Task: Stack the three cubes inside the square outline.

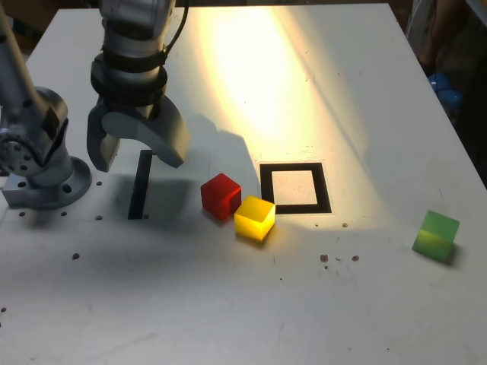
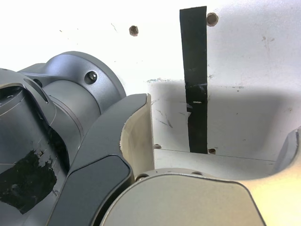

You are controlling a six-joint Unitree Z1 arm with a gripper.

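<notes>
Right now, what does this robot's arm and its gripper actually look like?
The arm is made of silver-grey metal cylinders with a black band and a thin black cable. Its gripper has two broad, curved grey fingers with pale inner faces.

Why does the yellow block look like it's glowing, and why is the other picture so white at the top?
In the exterior view a bright warm beam crosses the table and lights the yellow cube, while the gripper casts a dark shadow. In the wrist view glare washes out the tabletop, and the gripper shades the black tape strip.
</notes>
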